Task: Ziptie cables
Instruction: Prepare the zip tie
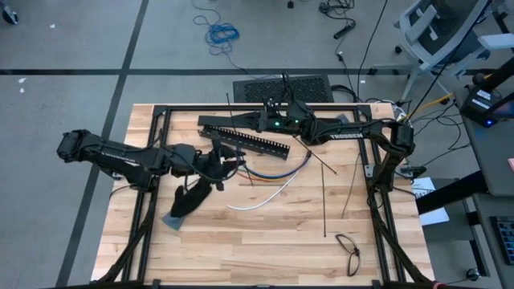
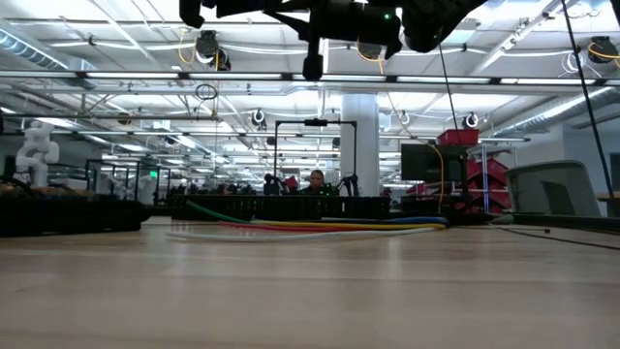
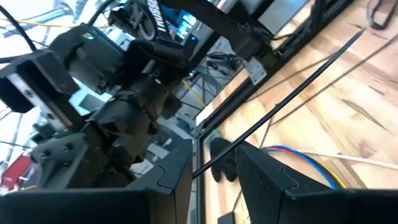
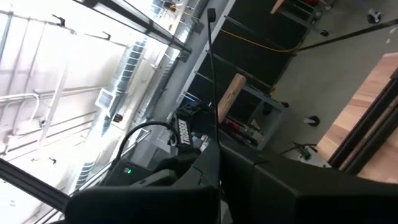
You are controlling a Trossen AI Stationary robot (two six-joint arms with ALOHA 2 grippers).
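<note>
Near the middle of the high view, the cables (image 1: 277,172) lie fanned in shallow arcs on the wooden bench (image 1: 241,249), just right of the left gripper (image 1: 229,163) and below the long black slotted bar (image 1: 245,138) that slants across the upper centre. In the low view they show as green, red, yellow, blue and white lines (image 2: 320,225) flat on the bench. The left gripper hovers at centre-left, its fingers part open around a thin straight black strip (image 3: 280,102) that runs out diagonally in the left wrist view. The right gripper (image 1: 239,122) sits at upper centre, over the left end of the bar; its fingers are closed on the same thin black strip (image 4: 212,93) standing up from them. More black strips (image 1: 324,193) lie loose at the right, and a looped black cable (image 1: 348,247) rests at lower right.
</note>
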